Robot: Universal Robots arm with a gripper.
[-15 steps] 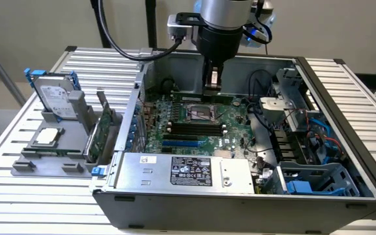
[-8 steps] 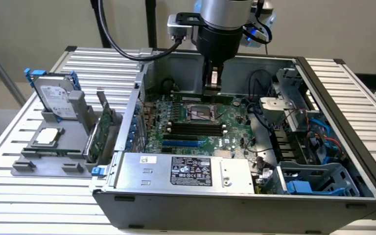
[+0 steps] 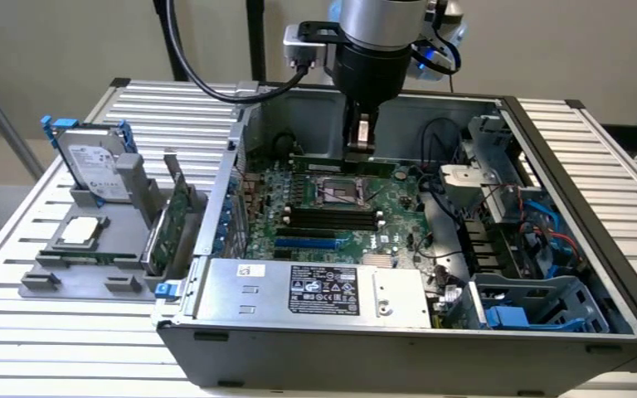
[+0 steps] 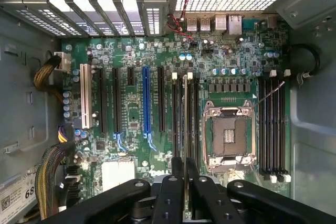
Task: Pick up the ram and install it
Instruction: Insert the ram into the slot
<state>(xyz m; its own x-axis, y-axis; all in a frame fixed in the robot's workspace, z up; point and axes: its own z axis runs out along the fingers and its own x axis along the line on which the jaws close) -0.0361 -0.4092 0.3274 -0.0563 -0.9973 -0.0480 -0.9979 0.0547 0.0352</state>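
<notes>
So the robot's black two-finger gripper (image 3: 360, 148) sits in the upper middle of the exterior view, reaching down into the open grey metal computer case (image 3: 407, 356). It's clamped on the ram (image 4: 185, 119), the long thin green circuit-board stick. The wrist view catches the stick edge-on, pinched between the two black fingers (image 4: 175, 184). I reckon it's gripped by its flat faces, contact edge pointing down, so that edge can meet a slot squarely. It runs lengthwise along the bank of black memory slots with white latches (image 3: 335, 217), next to the silver-framed empty processor socket (image 4: 228, 135). From the exterior view I'd say it's hanging above the board and not seated, but I can't tell how big the gap is. The case lies on its side on the slatted aluminium table (image 3: 75, 356), presumably so the arm can come straight down at the green motherboard (image 3: 396, 228). The case also holds a silver power supply box with a black label (image 3: 318, 290) along the bottom edge, and a blue plastic drive cage (image 3: 529, 303) at lower right. Outside it, on the exterior view's left, a grey plastic parts holder (image 3: 47, 282) carries three parts. There's a silver hard drive (image 3: 92, 166) standing upright, a square processor chip (image 3: 80, 232) lying flat and a taller green expansion card (image 3: 169, 220) on edge.
</notes>
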